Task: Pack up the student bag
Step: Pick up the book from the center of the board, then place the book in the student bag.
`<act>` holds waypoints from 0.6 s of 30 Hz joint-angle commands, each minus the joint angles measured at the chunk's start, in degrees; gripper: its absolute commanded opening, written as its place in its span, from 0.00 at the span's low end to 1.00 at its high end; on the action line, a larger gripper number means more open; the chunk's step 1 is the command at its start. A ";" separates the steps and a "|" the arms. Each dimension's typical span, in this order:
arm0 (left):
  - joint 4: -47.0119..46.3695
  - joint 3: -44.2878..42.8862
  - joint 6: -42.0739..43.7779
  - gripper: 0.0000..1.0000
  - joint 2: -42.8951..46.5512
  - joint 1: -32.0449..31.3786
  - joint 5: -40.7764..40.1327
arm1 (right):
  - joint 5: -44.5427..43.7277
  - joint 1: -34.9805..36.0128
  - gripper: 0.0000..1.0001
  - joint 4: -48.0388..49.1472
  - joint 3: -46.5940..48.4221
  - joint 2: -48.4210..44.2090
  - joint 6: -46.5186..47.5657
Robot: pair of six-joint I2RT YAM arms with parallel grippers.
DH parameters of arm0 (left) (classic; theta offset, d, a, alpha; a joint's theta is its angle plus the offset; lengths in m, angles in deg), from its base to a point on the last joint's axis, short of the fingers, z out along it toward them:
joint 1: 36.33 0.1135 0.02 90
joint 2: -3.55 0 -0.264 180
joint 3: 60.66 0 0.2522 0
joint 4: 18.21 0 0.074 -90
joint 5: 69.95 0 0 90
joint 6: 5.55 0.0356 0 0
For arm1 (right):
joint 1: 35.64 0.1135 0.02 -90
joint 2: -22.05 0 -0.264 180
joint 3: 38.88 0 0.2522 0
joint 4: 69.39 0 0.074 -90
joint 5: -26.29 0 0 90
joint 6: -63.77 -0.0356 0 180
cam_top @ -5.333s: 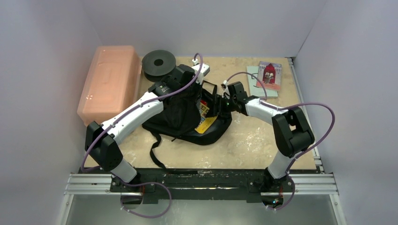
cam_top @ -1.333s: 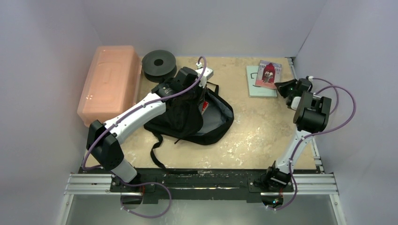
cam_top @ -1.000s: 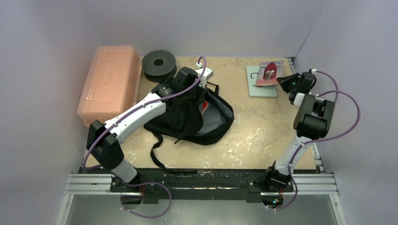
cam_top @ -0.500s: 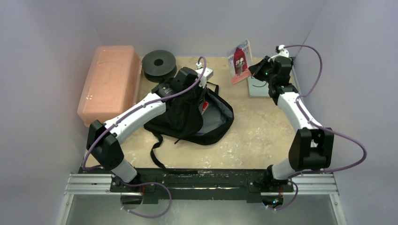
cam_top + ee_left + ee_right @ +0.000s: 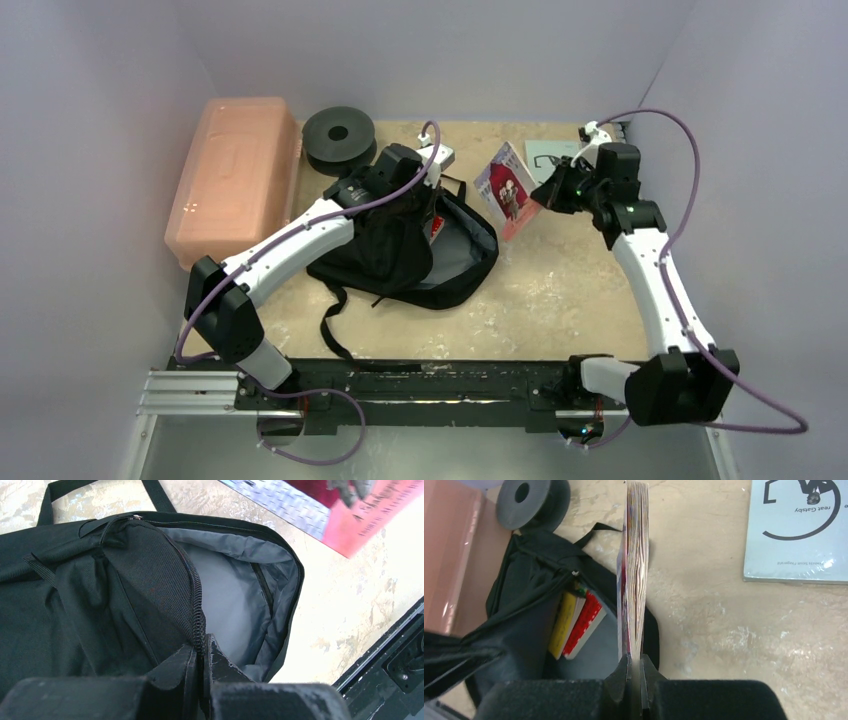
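Observation:
The black student bag lies open at mid-table, its grey lining showing. My left gripper is shut on the bag's zipper edge and holds the flap up. A yellow book and a red book lie inside the bag. My right gripper is shut on a thin pink-covered book, held edge-up in the air just right of the bag's mouth. In the left wrist view that book shows at the top right.
A pale blue book lies flat at the back right, seen also as the pale blue book in the right wrist view. A black spool and a pink plastic box stand at the back left. Bag straps trail toward the near edge.
My right arm has lifted the pink-covered book off the pale blue book and carried it left toward the bag's opening. The left arm has held still with the bag's flap.

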 commanded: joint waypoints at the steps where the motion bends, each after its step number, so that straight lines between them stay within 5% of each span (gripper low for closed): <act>1: -1.93 -0.01 -0.68 0.00 1.66 -0.30 -0.67 | 7.44 0.02 0.00 -8.86 2.98 -5.42 5.57; 9: -2.20 0.34 -0.73 0.00 2.38 -0.30 -1.53 | 26.92 1.39 0.00 -12.00 -4.21 -7.78 6.84; 18: -4.40 1.85 -0.71 0.00 5.19 -0.30 -0.01 | 33.34 4.99 0.00 -4.37 -11.25 0.05 -0.32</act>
